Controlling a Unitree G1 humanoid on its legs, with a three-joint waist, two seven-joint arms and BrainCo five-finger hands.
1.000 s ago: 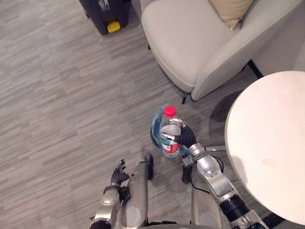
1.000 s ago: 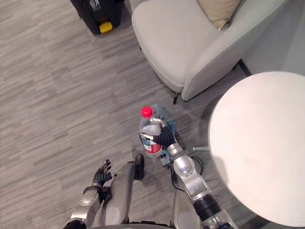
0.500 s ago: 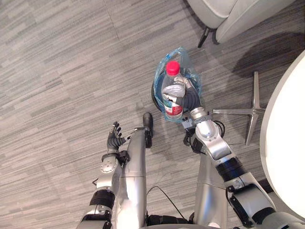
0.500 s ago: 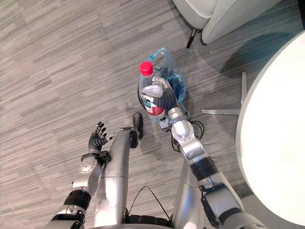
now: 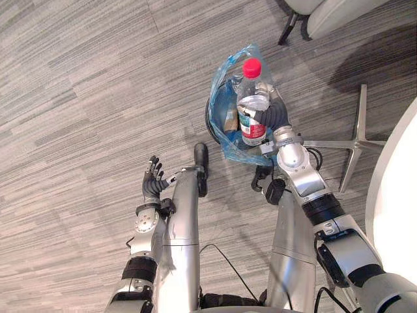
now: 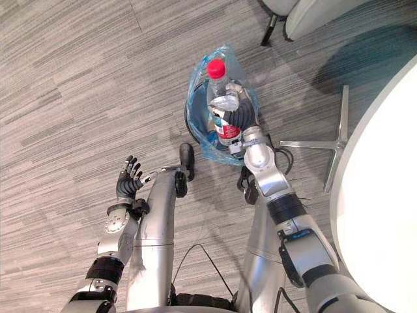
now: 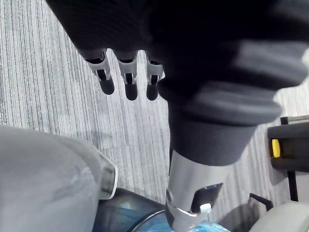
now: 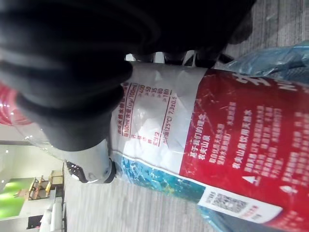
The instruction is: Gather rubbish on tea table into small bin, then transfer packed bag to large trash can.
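My right hand [image 5: 272, 117] is shut on a clear plastic bottle [image 5: 251, 104] with a red cap and a red and white label [image 8: 193, 130]. It holds the bottle upright above the small dark bin [image 5: 215, 127], which stands on the floor lined with a blue plastic bag [image 5: 228, 72]. Some rubbish lies inside the bag. My left hand [image 5: 152, 184] hangs low at my left side over the floor, its fingers [image 7: 126, 77] straight and holding nothing.
The round white tea table [image 5: 397, 195] fills the right edge, with its metal star foot [image 5: 355, 140] on the floor beside the bin. A grey armchair's leg [image 5: 288, 29] stands beyond the bin. Grey wood-pattern floor lies to the left.
The view has tilted down and shifted. My right hand has lowered the bottle toward the bin's opening. My left hand stays open at my side.
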